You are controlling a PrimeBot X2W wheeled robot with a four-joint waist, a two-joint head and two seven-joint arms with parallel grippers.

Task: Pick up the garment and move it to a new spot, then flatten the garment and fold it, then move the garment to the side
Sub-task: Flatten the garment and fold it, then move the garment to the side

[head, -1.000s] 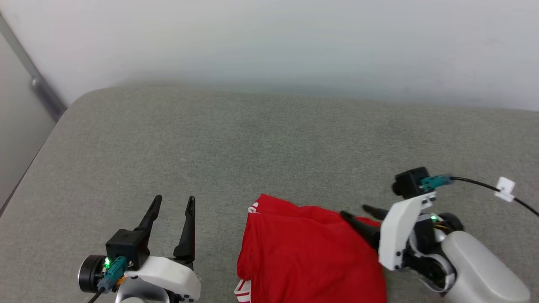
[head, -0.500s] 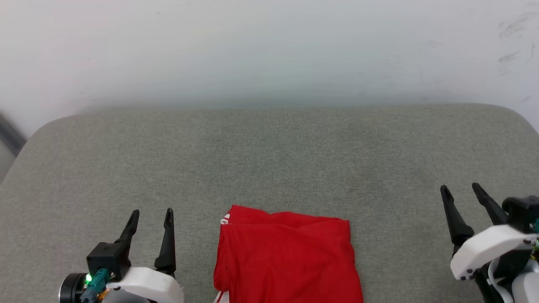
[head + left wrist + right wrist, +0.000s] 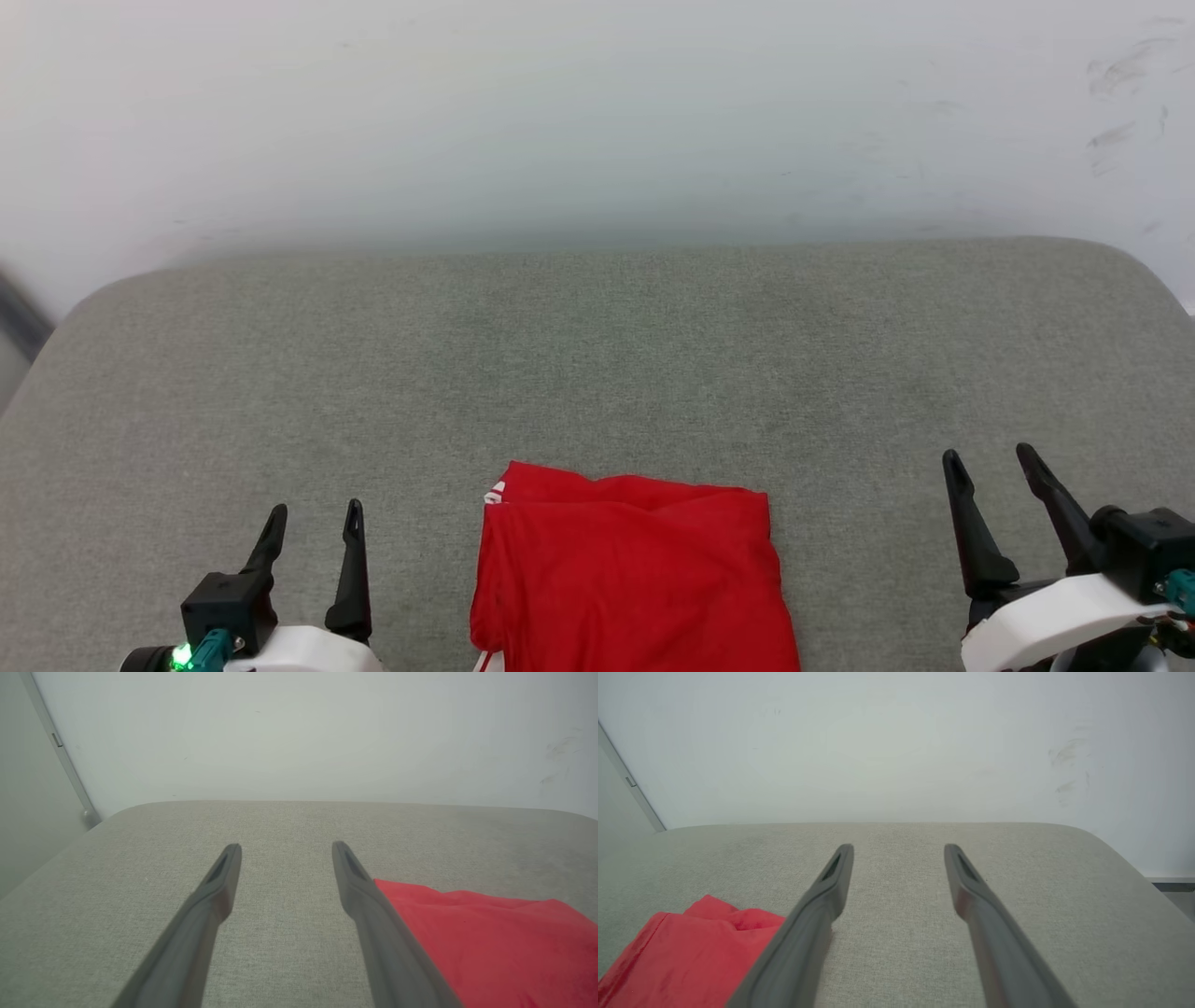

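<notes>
Shirt (image 3: 630, 569) lay folded at six o'clock; left gripper (image 3: 316, 511) and right gripper (image 3: 988, 455) gaped empty (next, likely: grasp, shift aside).

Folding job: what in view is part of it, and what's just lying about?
Part of the job:
- red garment, lying folded on the grey cushion
- left tool and right tool, both open, either side of it, not touching it

Just there:
- white wall with scuff marks
- metal strip
</notes>
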